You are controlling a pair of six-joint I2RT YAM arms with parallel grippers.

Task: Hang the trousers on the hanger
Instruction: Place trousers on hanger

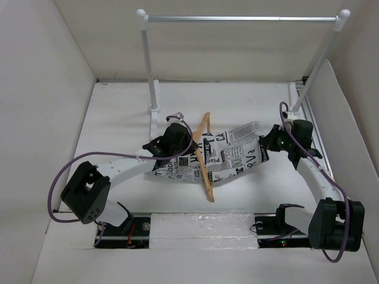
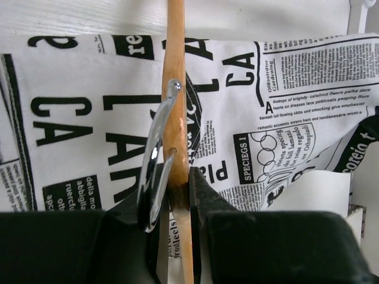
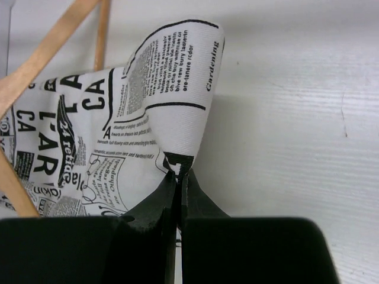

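Observation:
The trousers (image 1: 228,154), white fabric printed with black newspaper text, lie crumpled on the table's middle, threaded through the tan wooden hanger (image 1: 207,171). My left gripper (image 1: 188,147) is shut on the hanger. In the left wrist view its jaws clamp the wooden neck (image 2: 175,106) beside the metal hook (image 2: 155,154), over the printed trousers (image 2: 266,94). My right gripper (image 1: 265,144) is shut on the trousers' right end. In the right wrist view the fingertips (image 3: 179,175) pinch a fabric edge, and the trousers (image 3: 148,100) rise from them, with hanger bars (image 3: 47,47) at upper left.
A silver rail (image 1: 237,19) on two white posts (image 1: 148,65) spans the back of the white table (image 1: 249,97). White walls close in both sides. Purple cables loop beside each arm.

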